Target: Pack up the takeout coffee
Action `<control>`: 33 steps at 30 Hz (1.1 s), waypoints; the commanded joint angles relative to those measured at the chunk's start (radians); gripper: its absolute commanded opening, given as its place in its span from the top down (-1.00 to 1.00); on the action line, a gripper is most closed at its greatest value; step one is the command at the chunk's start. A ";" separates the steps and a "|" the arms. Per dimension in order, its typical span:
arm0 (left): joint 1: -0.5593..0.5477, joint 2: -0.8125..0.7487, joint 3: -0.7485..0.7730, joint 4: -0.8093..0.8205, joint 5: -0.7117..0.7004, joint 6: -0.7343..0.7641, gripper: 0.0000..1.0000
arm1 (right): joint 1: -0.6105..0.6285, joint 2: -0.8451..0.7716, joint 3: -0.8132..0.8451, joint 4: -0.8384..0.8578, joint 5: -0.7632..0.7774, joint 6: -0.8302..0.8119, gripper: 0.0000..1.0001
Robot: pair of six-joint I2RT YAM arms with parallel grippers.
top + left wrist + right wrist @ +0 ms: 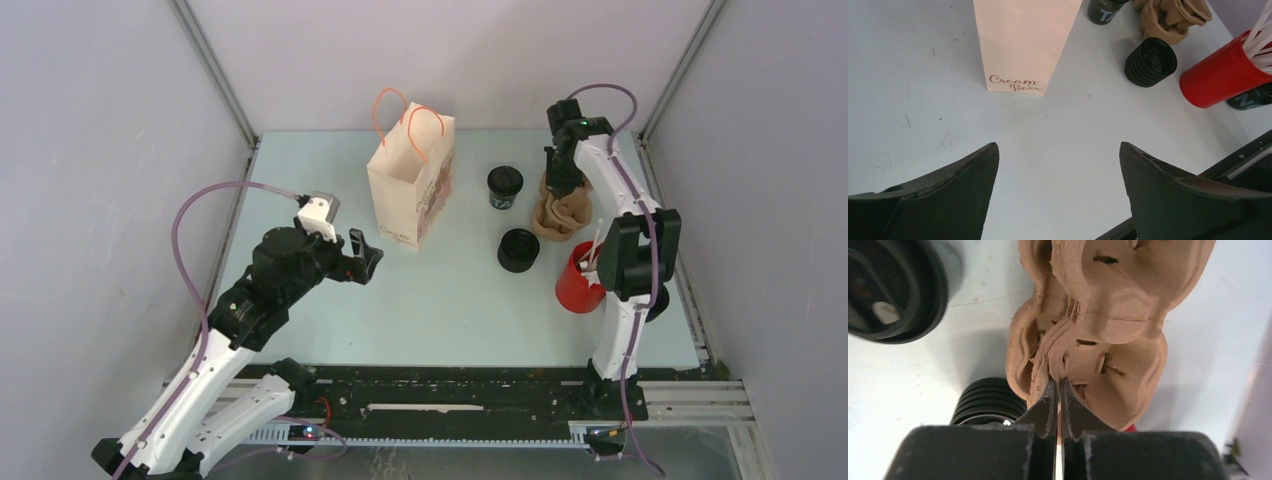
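While the right pincer (1058, 386) is clamped shut on the near rim of the brown carrier stack (1098, 325), jaws pressed almost together with what looks like one thin pulp wall between them, the takeout coffee (505, 187) stands upright just to that pincer's left, near the carriers but apart from them; in the right wrist view its round black lid shows at the upper left, with bare table between it and the pulp. Its long axis runs straight up, so I judge that it has to be gripped across its wall from the side or from above around the lid. Back toward the arm's base and slightly left of the right pincer lies the ribbed lid stack (518, 250), and farther back the red cup (578, 285) of white sticks stands against the arm. Beyond the coffee, farther to the same left side, the paper bag (410, 180) stands with its mouth open upward. The left pincer (1058, 146) hangs high over the table (450, 300) with its jaws spread wide and nothing between them; from it the bag is straight ahead, and the coffee lies ahead and to the right, past the bag's corner and well apart. By my reading the right arm is much the nearer to the coffee, though it is busy with the carriers
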 commanded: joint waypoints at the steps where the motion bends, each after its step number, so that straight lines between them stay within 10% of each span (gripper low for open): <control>1: 0.008 -0.008 -0.034 0.033 0.009 0.004 -0.89 | 0.049 0.053 0.059 -0.109 0.313 -0.032 1.00; 17: 0.010 -0.005 -0.036 0.032 0.004 0.002 -0.89 | -0.049 0.024 -0.052 0.062 -0.249 -0.024 0.84; 33: 0.010 0.006 -0.035 0.033 0.011 0.001 -0.89 | -0.052 -0.049 -0.121 0.083 -0.214 -0.016 0.12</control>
